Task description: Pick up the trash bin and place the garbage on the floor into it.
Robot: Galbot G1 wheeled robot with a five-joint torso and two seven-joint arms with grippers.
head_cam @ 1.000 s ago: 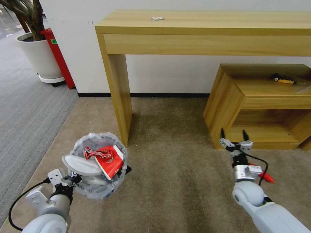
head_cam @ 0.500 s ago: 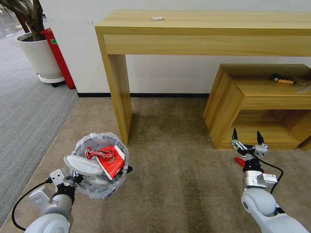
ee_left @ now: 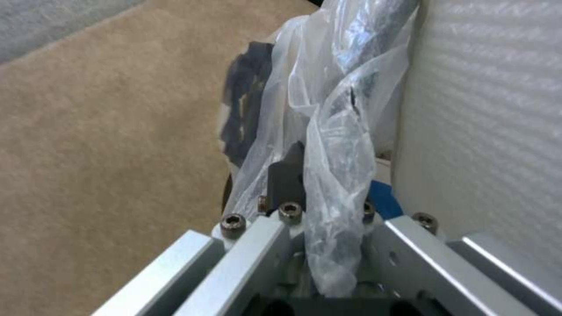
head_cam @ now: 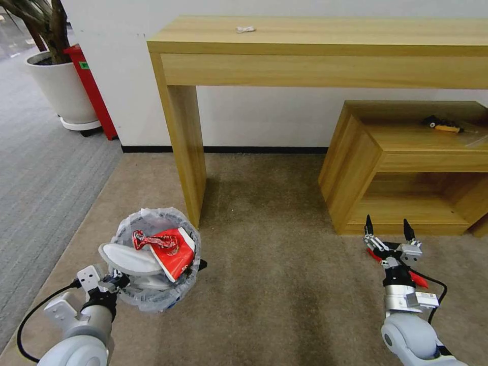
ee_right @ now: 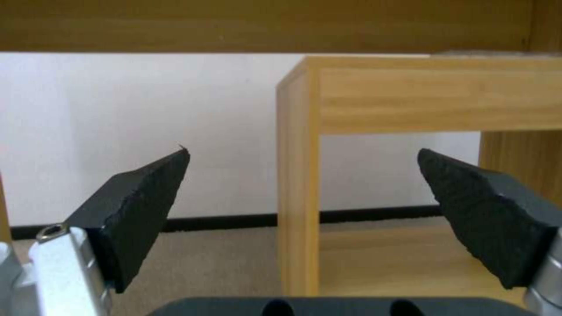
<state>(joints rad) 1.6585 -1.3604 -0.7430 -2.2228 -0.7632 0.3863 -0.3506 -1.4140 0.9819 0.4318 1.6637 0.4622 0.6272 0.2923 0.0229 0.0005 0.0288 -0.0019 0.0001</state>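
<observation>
A: On the beige floor (head_cam: pixel 264 264), at our left side, we hold the trash bin (head_cam: pixel 152 300) by its rim; the left gripper (head_cam: pixel 114 282) is closed over the rim and the clear bag (ee_left: pixel 333 175) together. In the left wrist view the plastic runs between the fingers.

B: Is it heavy?

A: We think not. It holds a white slipper (head_cam: pixel 129 259) and a red cup (head_cam: pixel 175 254), both light. But the bag is thin and slippery, so the grip should catch the stiff wall, not only the film.

B: And the right side?

A: The right gripper (head_cam: pixel 388 235) is wide open and holds nothing. It hangs low over a red piece of garbage (head_cam: pixel 418 278) near the low wooden shelf (head_cam: pixel 356 168). This piece looks long; we would pinch it at the middle, close to the floor
</observation>
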